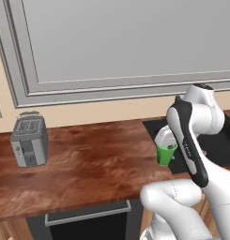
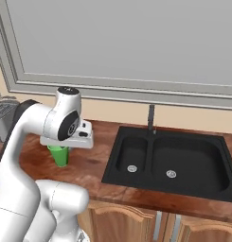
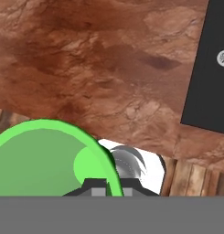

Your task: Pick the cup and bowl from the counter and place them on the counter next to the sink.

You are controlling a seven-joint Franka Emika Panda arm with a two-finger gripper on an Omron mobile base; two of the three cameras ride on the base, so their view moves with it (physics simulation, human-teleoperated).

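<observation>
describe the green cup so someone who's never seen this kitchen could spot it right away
Start at the black sink sunk into the reddish-brown counter. Just beside the basin's edge, on the side toward the toaster, the robot's white hand hangs over the wood with the cup under it, the gripper shut on its rim. The cup is a small plain handleless tumbler, the one bright green thing here.

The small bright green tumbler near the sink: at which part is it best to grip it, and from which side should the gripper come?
Grip the small bright green tumbler at its rim wall, coming from above. It stands upright with its mouth open to the top and has no handle, so one finger inside and one outside suits the thin wall. The hand view suggests the shut gripper holds it this way, beside the black sunken sink.
</observation>
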